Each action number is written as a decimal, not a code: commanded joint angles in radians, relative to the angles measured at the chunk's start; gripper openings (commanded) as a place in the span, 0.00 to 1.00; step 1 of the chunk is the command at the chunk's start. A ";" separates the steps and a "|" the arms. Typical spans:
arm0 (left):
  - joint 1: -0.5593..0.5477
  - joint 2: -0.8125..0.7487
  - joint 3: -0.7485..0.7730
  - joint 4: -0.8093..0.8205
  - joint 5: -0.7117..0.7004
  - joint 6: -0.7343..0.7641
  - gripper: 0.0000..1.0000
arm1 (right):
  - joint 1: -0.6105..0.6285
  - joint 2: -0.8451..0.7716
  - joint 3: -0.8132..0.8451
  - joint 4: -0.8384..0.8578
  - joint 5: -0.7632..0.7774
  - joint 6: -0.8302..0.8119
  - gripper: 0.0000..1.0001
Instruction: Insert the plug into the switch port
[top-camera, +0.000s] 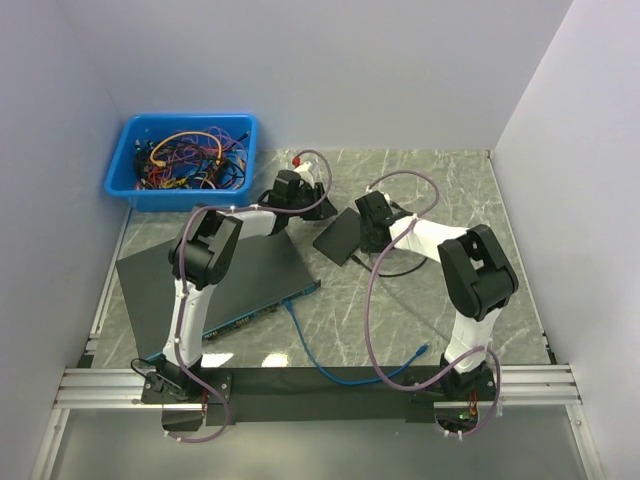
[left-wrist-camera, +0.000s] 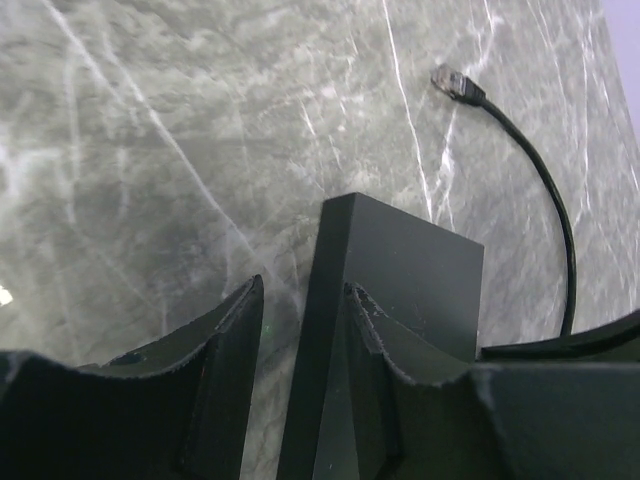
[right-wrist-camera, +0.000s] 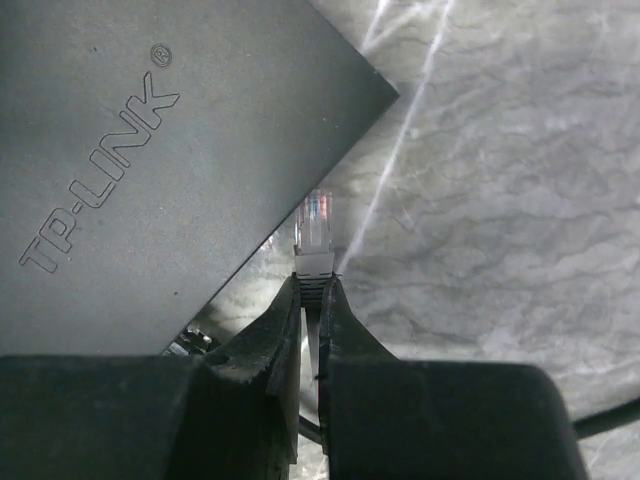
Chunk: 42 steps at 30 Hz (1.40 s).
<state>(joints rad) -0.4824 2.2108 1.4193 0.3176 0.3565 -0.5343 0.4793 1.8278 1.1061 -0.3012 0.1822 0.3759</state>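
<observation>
Plug (right-wrist-camera: 315, 222): clear, pinched tight betw. fingertips of R gripper (right-wrist-camera: 312, 292), near middle of table, a bit toward far edge. Pointing at side of small black switch (right-wrist-camera: 150, 140) near its corner, just beside it, not touching. L gripper (left-wrist-camera: 302, 295) open just short of switch, neither finger (left-wrist-camera: 400, 340) touching it yet. Big black box (top-camera: 265, 265) near L edge. Blue bin (top-camera: 170, 200) w/ cables at far L corner.
</observation>
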 joint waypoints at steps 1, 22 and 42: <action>-0.010 0.024 0.052 0.049 0.079 0.043 0.43 | 0.015 0.019 0.049 0.020 -0.044 -0.026 0.00; -0.036 0.104 0.147 0.047 0.182 0.094 0.41 | 0.099 -0.065 -0.038 0.004 -0.041 -0.046 0.00; -0.035 0.105 0.122 0.071 0.190 0.089 0.39 | 0.108 -0.056 -0.009 -0.032 -0.061 -0.051 0.00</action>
<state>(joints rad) -0.5076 2.3085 1.5265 0.3336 0.5007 -0.4561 0.5800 1.7596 1.0550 -0.3435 0.1490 0.3447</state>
